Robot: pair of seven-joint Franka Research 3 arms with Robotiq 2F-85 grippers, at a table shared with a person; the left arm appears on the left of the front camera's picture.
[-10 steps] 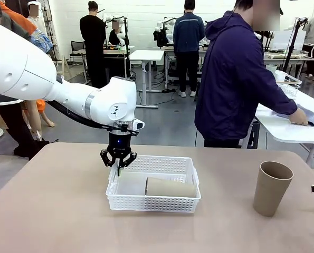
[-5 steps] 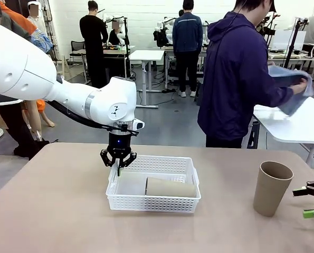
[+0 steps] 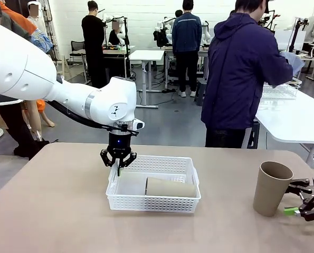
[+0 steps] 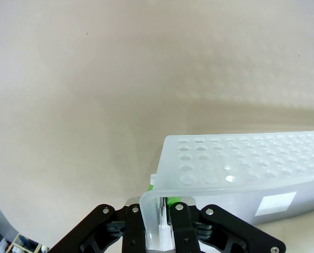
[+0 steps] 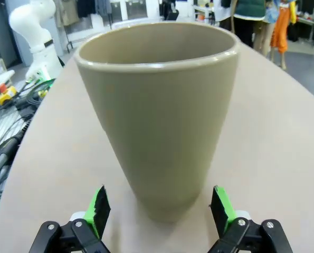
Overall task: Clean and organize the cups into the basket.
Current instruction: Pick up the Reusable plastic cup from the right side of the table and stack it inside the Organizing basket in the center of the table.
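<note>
Pinching rim at far left corner of basket (image 3: 154, 203), left gripper (image 3: 118, 166) is pointing straight down, fingers clamped tight on white plastic. Lying tan cup (image 3: 170, 187) is resting on its side inside basket. Right gripper (image 3: 293, 198) is hovering low over table (image 3: 56, 211), jaws spread wide, just beside upright tan cup (image 3: 272, 188), not touching it.

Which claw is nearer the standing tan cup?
Right. The right claw sits open just beside the standing tan cup; the left claw is far off, gripping the basket rim.
</note>
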